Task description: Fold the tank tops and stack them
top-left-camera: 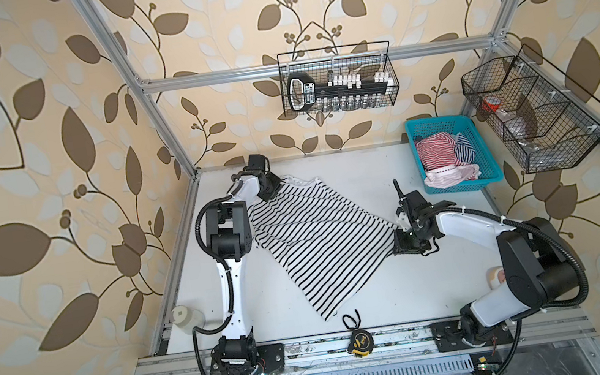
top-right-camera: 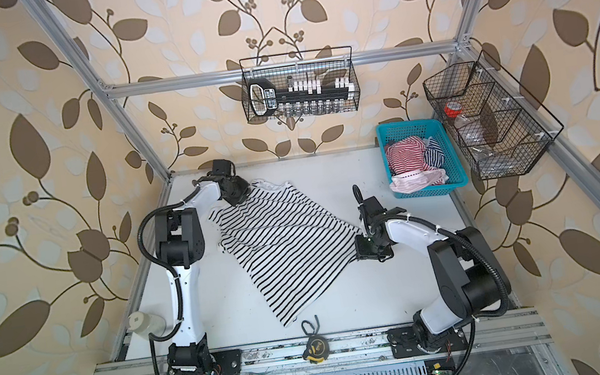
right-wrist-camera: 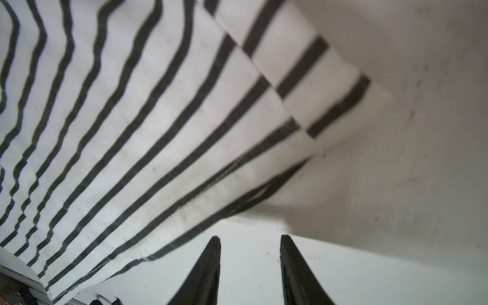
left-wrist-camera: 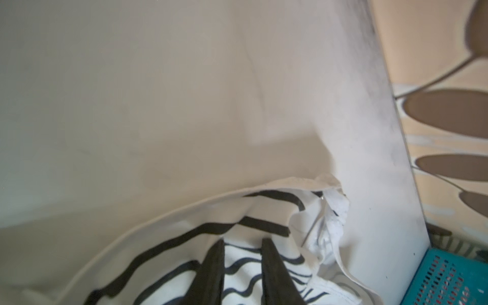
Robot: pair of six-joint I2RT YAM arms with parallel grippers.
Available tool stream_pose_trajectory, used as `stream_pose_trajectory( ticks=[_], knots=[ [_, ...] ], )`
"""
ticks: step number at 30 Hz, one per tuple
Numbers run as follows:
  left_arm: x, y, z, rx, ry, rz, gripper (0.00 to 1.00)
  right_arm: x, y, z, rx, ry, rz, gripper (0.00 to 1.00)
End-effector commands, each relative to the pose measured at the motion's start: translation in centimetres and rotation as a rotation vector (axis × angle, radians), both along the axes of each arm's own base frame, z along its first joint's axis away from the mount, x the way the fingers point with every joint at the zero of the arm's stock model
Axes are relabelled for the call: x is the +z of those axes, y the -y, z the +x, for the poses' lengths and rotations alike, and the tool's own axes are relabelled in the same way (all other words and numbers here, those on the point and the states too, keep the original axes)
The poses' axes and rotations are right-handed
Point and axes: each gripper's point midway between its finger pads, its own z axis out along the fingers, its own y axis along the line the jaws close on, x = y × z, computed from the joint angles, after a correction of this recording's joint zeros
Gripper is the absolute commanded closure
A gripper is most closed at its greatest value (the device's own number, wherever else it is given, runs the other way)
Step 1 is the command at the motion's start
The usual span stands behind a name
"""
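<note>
The left arm [top-left-camera: 230, 286] and right arm [top-left-camera: 466, 223] share one build: glossy white link shells between boxy black joint housings. A black corrugated cable hose [top-left-camera: 198, 226] loops along each, fastened with white zip ties [top-left-camera: 461, 209]. Each arm stands on a black base plate [top-left-camera: 270, 354] with screws. The left end effector [left-wrist-camera: 243, 240] and right end effector [right-wrist-camera: 250, 237] each carry two black, tapered fingers [right-wrist-camera: 208, 269].

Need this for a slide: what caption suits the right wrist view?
Open right gripper over the table, beside the hem of the striped top.
</note>
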Motion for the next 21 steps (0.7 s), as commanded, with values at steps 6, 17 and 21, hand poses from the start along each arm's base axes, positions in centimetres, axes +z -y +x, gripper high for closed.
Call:
stream_pose_trajectory(
  ticks=[6, 17, 21],
  knots=[
    [-3.2, -1.8, -7.2, 0.112, -0.162, 0.024, 0.75, -0.3, -0.8, 5.6, 0.063, 0.007, -0.009, 0.64],
    [-3.1, -1.7, -13.7, 0.169, -0.197, -0.035, 0.78, 0.3, -2.1, 16.5, 0.075, 0.064, 0.032, 0.79],
    [-2.3, -1.8, -15.3, 0.185, -0.198, -0.045, 0.78, 0.3, -2.0, 20.2, 0.084, 0.076, 0.026, 0.80]
  ],
)
